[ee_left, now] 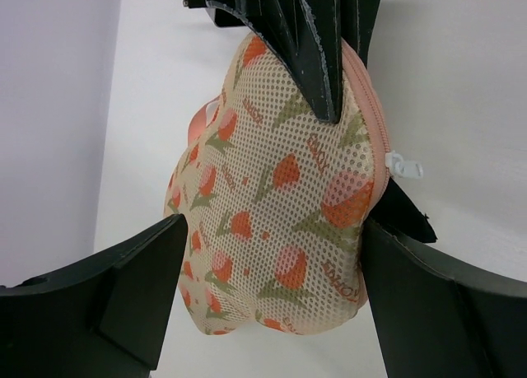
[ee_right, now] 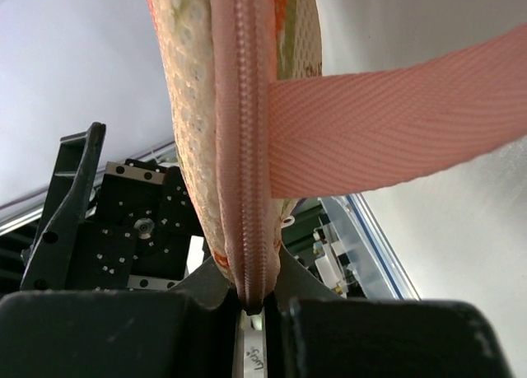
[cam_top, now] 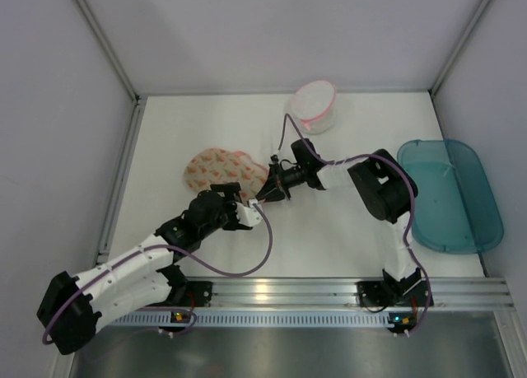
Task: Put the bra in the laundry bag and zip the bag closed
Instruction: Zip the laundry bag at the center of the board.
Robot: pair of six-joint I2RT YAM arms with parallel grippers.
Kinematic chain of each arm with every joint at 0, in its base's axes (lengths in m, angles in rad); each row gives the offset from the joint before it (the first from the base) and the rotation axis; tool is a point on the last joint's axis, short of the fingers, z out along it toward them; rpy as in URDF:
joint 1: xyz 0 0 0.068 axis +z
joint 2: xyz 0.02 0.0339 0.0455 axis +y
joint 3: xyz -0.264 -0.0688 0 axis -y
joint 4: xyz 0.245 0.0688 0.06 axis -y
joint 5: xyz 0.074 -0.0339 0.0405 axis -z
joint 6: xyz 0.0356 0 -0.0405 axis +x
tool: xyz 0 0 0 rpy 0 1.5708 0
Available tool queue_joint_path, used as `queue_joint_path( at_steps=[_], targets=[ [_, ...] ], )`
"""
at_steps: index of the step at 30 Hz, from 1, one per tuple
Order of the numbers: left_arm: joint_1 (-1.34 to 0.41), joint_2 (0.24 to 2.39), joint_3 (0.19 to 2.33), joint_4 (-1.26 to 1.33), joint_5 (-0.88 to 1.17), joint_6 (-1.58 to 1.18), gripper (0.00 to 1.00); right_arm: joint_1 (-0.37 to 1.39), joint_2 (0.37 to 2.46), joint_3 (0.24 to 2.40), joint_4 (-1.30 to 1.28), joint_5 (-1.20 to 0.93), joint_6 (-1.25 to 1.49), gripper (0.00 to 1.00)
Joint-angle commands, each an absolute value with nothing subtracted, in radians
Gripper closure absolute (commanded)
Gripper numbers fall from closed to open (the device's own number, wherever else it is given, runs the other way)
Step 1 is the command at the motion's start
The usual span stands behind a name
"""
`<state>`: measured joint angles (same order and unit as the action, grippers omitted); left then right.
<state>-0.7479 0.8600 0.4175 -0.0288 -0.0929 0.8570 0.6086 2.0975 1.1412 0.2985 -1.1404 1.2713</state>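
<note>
laundry bag (ee_left: 272, 221) zip edge pinched in right gripper (ee_right: 254, 305), left gripper (ee_left: 276, 289) spread wide

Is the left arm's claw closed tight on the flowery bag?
No: the left gripper has its fingers spread wide, with the laundry bag lying in the gap between them.

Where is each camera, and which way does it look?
Top camera: above and behind, looking down at the table; left arm and right arm show.
Left wrist camera: on the left arm, facing the laundry bag, framed by the open left gripper.
Right wrist camera: on the right arm, facing the bag's pink zip, pinched in the shut right gripper.
Shared: all three show the bag.
</note>
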Motion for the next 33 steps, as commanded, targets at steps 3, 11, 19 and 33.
queue_joint_path(
  at_steps=[3, 11, 19, 33],
  targets=[
    [-0.742, 0.85, 0.525, -0.038, -0.034, 0.856, 0.12, 0.641, 2.089, 1.178, 0.221, -1.197, 1.184, 1.0],
    [-0.742, 0.867, 0.54, -0.069, -0.037, 0.856, 0.12, 0.643, 2.083, 1.178, 0.207, -1.2, 1.169, 1.0],
    [-0.742, 0.936, 0.476, -0.009, -0.005, 0.894, 0.13, 0.644, 2.074, 1.144, 0.319, -1.21, 1.27, 1.0],
    [-0.75, 1.124, 0.387, 0.36, -0.172, 0.93, 0.11, 0.675, 2.069, 1.109, 0.41, -1.229, 1.344, 1.0]
  ],
)
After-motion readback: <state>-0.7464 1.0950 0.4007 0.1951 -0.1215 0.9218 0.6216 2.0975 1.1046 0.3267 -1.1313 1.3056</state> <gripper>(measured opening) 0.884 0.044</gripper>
